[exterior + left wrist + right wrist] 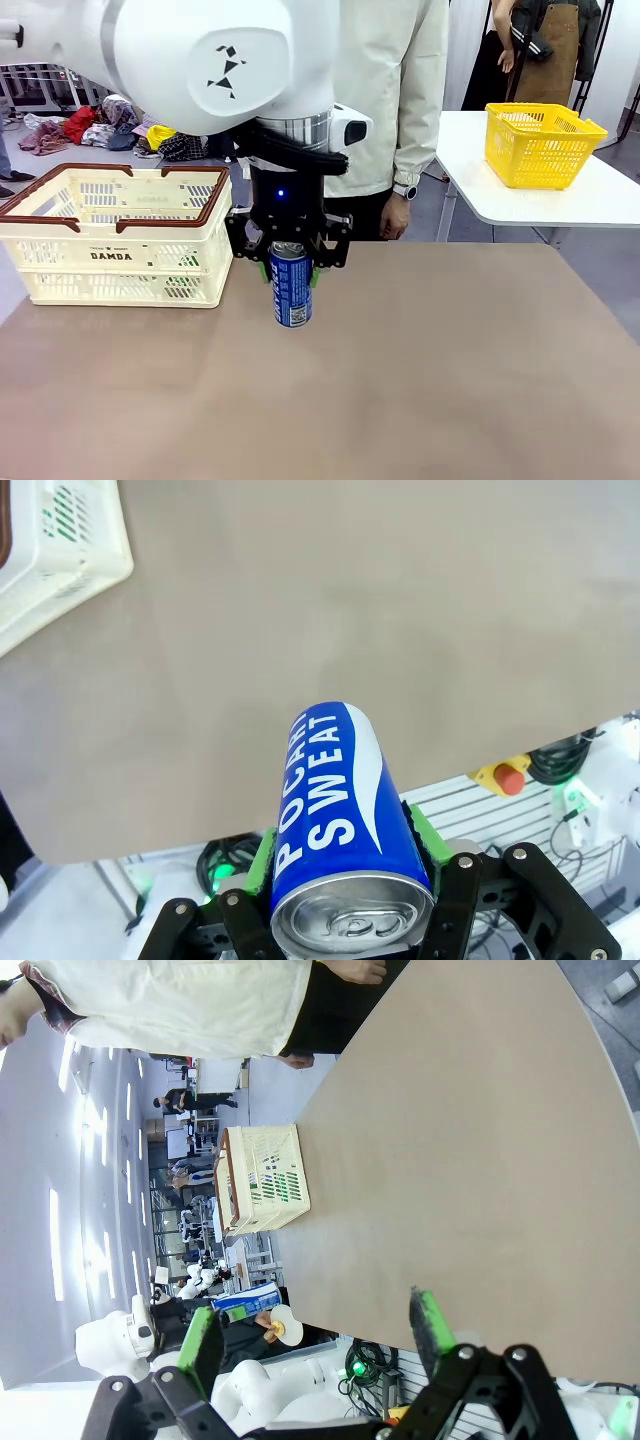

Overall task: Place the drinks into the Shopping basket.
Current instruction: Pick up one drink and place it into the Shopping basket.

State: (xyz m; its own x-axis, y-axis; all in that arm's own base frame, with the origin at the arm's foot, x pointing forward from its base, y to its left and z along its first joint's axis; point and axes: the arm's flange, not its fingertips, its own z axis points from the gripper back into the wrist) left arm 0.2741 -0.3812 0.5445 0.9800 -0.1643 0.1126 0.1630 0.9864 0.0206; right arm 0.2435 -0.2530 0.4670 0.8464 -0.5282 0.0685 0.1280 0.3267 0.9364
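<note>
My left gripper (290, 268) is shut on a blue can (291, 288) with white lettering and a silver top. It holds the can upright by its upper part, well above the brown table, right of the cream Shopping basket (120, 235). In the left wrist view the can (335, 810) sits between the green pads (262, 860), and a corner of the basket (60, 550) shows at the upper left. Green shapes show through the basket's lattice (265, 1180). My right gripper (315, 1315) hangs open over the table's near edge with nothing between its fingers.
A person in a cream jacket stands at the far side, one hand (395, 215) hanging by the table edge. A yellow basket (540, 145) sits on a separate white table (600, 200) at the back right. The brown tabletop (450, 380) stretches bare to the right.
</note>
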